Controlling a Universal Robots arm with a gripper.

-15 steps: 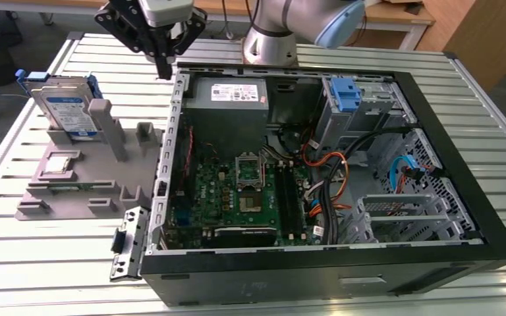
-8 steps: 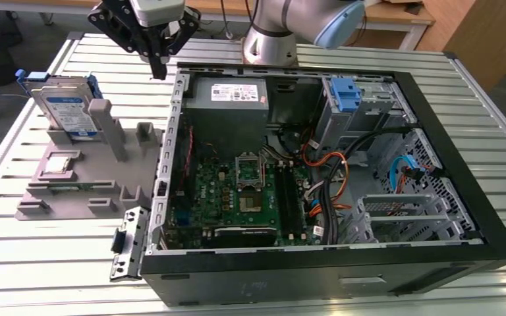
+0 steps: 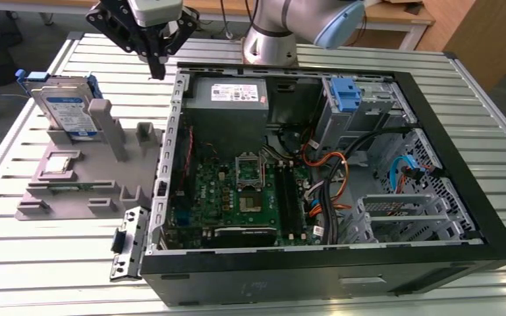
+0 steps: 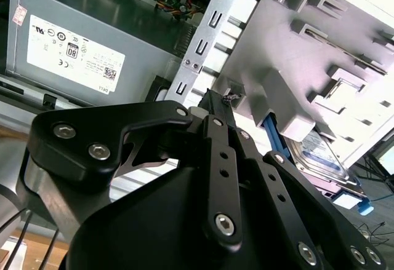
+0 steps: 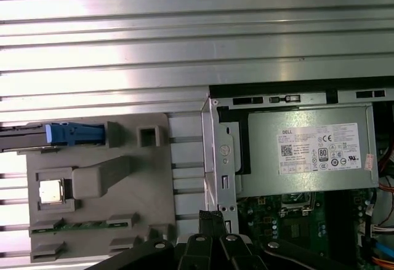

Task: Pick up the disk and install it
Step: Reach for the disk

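The open computer case [image 3: 323,262] is sitting nearest, and at the exterior view's left of it the disk [image 3: 66,112] is standing on edge in a grey holder [image 3: 77,191] on the counter [image 3: 51,263]. Farther back the gripper [image 3: 157,66] is hovering empty, fingers [image 3: 157,56] pressed together, so the pick-up looks not yet begun. A grasp is calling for parted fingers lined up over the disk's top edge.

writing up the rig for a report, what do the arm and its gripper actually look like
The arm is silver-grey metal tubing with a light blue cap on one joint. The gripper is black, built of linked finger bars fastened with silver screws, and sits below a pale grey wrist housing.
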